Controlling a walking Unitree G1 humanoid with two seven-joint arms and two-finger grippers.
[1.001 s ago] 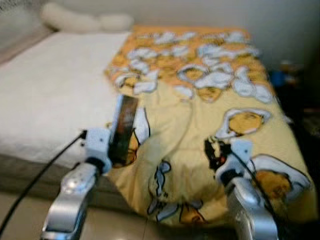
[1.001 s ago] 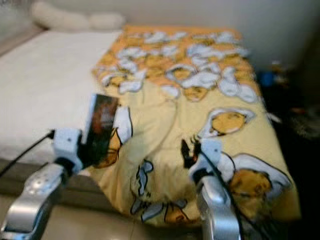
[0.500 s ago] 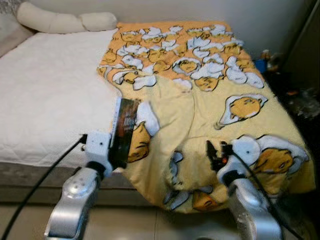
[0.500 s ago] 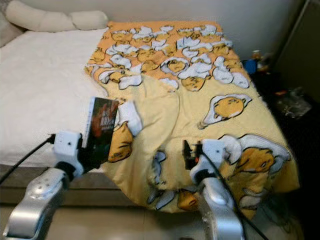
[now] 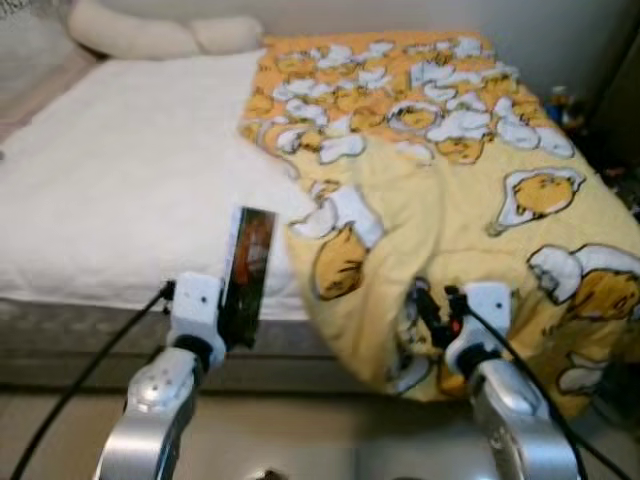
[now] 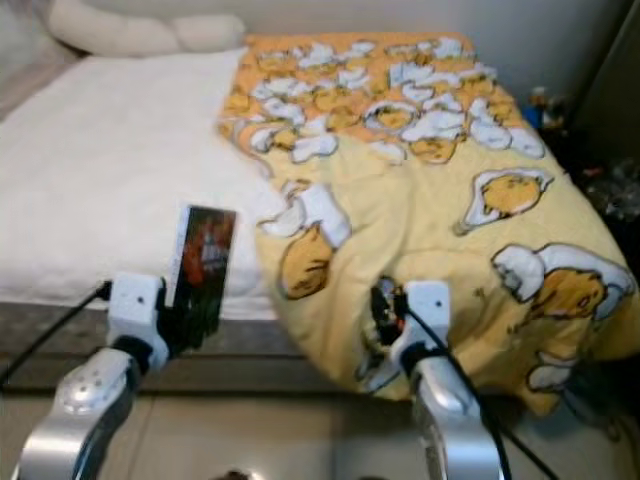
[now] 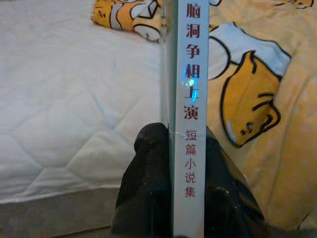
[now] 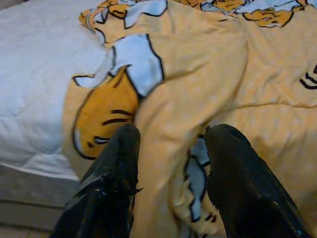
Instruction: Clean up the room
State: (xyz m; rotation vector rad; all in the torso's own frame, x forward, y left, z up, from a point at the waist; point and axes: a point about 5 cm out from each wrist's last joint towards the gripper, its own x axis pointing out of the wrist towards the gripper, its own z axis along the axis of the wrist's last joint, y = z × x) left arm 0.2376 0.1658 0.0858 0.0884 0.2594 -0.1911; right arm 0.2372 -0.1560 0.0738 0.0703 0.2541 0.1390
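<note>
White bed (image 5: 120, 200) ahead, yellow blanket (image 5: 470, 230) rumpled; left claw (image 7: 173, 173) pinches a book (image 5: 245, 275) upright at the bed's edge, right claw (image 8: 171, 163) spread over blanket folds. Tidying looks barely begun.

The two head views look forward and down from above the side of a bed (image 5: 120, 190), taking in the white mattress, the yellow patterned blanket (image 5: 450, 210) and both silver arms at the lower edge. They share nearly the whole scene, the right eye view shifted slightly sideways. The left wrist view looks along the left gripper (image 7: 187, 173) from very close, past a book (image 7: 190, 99) toward mattress and blanket. The right wrist view looks along the right gripper (image 8: 171, 163), close over the blanket's folded edge, which the head views also show.
</note>
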